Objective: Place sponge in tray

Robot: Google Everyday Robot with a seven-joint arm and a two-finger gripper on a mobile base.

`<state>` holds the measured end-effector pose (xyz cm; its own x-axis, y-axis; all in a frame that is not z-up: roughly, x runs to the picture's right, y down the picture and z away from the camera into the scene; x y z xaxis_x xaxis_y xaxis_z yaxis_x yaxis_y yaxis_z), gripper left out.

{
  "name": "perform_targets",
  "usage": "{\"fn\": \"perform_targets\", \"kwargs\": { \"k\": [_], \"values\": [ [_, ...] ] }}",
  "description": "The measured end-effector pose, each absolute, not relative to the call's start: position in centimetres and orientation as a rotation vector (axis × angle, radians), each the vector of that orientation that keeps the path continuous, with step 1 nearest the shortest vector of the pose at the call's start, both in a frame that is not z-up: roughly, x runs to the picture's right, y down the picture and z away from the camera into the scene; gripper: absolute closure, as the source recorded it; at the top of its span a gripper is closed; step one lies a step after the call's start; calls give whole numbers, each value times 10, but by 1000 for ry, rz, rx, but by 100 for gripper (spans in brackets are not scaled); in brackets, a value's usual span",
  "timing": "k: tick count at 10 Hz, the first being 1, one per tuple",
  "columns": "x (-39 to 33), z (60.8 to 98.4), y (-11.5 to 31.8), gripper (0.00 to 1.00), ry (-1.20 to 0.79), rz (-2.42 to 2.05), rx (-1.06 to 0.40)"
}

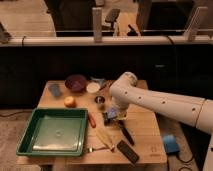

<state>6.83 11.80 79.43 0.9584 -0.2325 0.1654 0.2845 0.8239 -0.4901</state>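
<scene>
By the near edge of the bench [146, 127], right of its middle, a flat black oblong object [128, 151] is seen, with a fork [95, 148] just to its left. The near-left corner is taken up by the tray [48, 152]. A pale yellow elongated item [104, 136] and a dark-handled utensil [126, 134] are laid a little farther in. Around the middle of the bench the claw [116, 120] is pointed downward from a white arm [160, 102] that reaches in over the right edge. The sponge [113, 114] is found right at the claw, outside the tray and to the right of its far-right corner. Whether the claw is clamped on the sponge or stands apart cannot be told. A red-orange stick [92, 120] is seen just beside the tray's right rim. Beyond the tray's far rim a round yellow-orange fruit [70, 101] is placed, and a small metal cup [100, 100] farther right. Near the far-left corner a small blue cup [54, 90] is set. A dark purple bowl [76, 82] and a white disc [93, 87] are placed side by side at the far edge.
</scene>
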Motion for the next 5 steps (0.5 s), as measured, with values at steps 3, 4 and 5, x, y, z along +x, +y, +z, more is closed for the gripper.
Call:
{"fn": "perform_targets", "kwargs": {
  "k": [3,4,5],
  "values": [
    [45,780,118,100,-146,-339,-550],
    [39,776,119,100,-160,-354,-554],
    [30,772,117,100,-179,-375,-556]
  ]
}}
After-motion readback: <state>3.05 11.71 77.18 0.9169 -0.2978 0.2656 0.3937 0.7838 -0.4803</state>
